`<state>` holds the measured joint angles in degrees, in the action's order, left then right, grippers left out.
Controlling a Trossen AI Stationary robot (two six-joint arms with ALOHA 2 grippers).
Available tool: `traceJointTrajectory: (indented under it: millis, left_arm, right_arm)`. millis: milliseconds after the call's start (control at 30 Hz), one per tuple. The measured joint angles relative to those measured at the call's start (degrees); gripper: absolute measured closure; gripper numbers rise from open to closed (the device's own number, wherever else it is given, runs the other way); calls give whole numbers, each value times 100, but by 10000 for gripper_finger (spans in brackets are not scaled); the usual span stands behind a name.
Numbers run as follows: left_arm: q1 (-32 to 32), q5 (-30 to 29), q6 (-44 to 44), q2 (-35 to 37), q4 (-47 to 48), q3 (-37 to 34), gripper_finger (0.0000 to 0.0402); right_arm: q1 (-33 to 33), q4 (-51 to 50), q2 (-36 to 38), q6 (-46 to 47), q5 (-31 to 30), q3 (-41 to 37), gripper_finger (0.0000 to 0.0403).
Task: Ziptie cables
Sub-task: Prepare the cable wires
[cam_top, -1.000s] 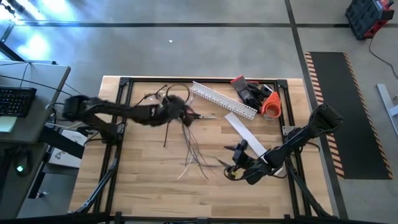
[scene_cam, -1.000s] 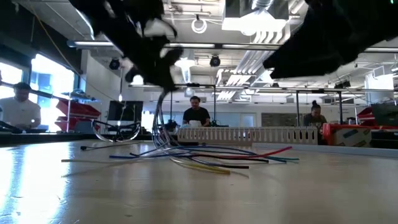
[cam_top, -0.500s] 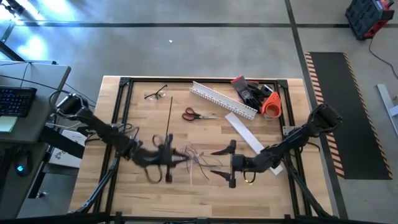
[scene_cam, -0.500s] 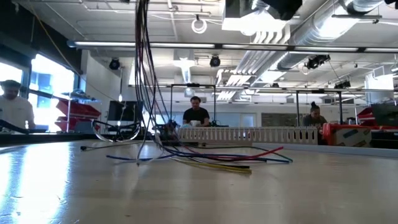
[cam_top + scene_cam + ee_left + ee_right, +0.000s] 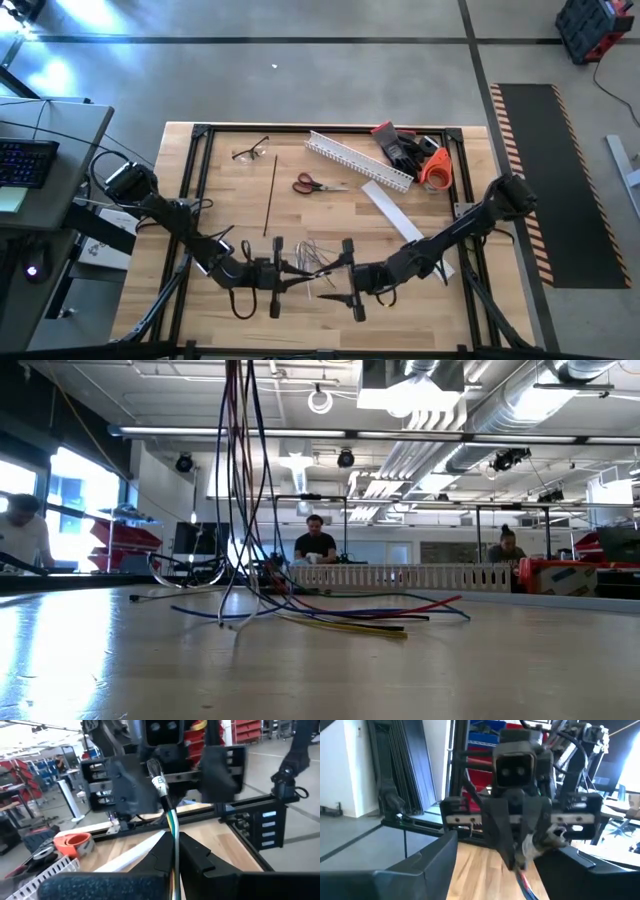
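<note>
at the near edge of the table (image 5: 400, 140) the left gripper (image 5: 283, 277) is clamped tight on one end of the cables (image 5: 318, 262), and the left wrist view shows the strands pinched between its two fingers (image 5: 161, 855). facing it, the right gripper (image 5: 350, 275) has its fingers parted on either side of the bundle, not visibly closed on it. in the low view the cables (image 5: 243, 470) hang in a steep line from above, their free ends spreading over the wood. farther back the ziptie (image 5: 271, 195) lies straight and alone on the table, apart from both grippers. beyond it sit red-handled scissors (image 5: 312, 184) and a pair of glasses (image 5: 250, 151). at the far side the white slotted duct (image 5: 358, 160) lies slanted; whether anything is in it cannot be told. a flat white strip (image 5: 392, 212) lies just beside it, with an orange tape roll (image 5: 435, 169) at the far right corner.
</note>
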<state>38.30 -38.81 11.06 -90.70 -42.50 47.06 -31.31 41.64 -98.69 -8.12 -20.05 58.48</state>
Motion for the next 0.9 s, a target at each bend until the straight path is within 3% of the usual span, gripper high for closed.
traceJointTrajectory:
  millis: [167,500,700,900]
  left_arm:
    - [20,71,-27,0,6,1,401]
    - [46,122,1,0,-75,2,401]
    - [16,77,58,4,-113,10,392]
    - [-65,-39,229,9,17,10,319]
  right_arm:
    - [-71,-453,-5,-91,-32,379,224]
    - [-88,-1030,-7,-90,-473,555,389]
    - [-140,-1113,125,-191,-756,555,392]
    - [-333,-1225,710,-579,-1126,555,398]
